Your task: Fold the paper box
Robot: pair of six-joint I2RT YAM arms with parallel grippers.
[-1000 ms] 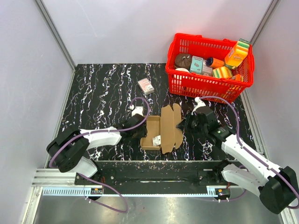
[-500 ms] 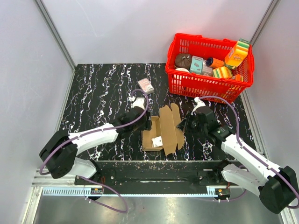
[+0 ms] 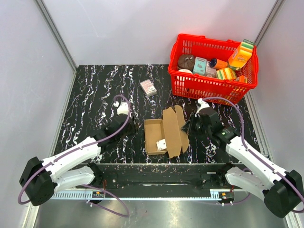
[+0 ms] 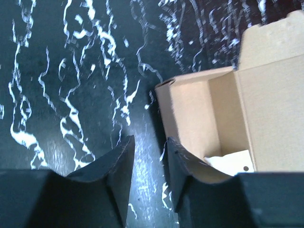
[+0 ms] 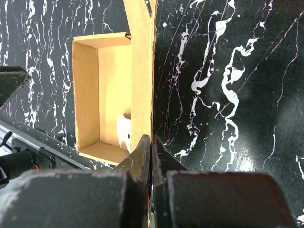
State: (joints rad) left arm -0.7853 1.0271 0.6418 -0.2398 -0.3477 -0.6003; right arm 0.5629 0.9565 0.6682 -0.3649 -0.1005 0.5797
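Our right jaws clamp the raised lid edge of the box (image 5: pixel 114 85). Our left jaws stand apart just left of its wall, with open bench (image 4: pixel 71 71) ahead.

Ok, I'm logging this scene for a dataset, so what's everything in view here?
paper box: one, brown, table centre, half formed, lid flap open
white slip: one, white, inside the paper box
small carton: one, white and pink, on the table behind the paper box
basket: one, red, far right corner
grocery packs: several, mixed colours, in the basket
table: one, black with white veins
left fingers: two, black, open, beside the paper box's left wall
right fingers: two, black, shut on the paper box's flap edge
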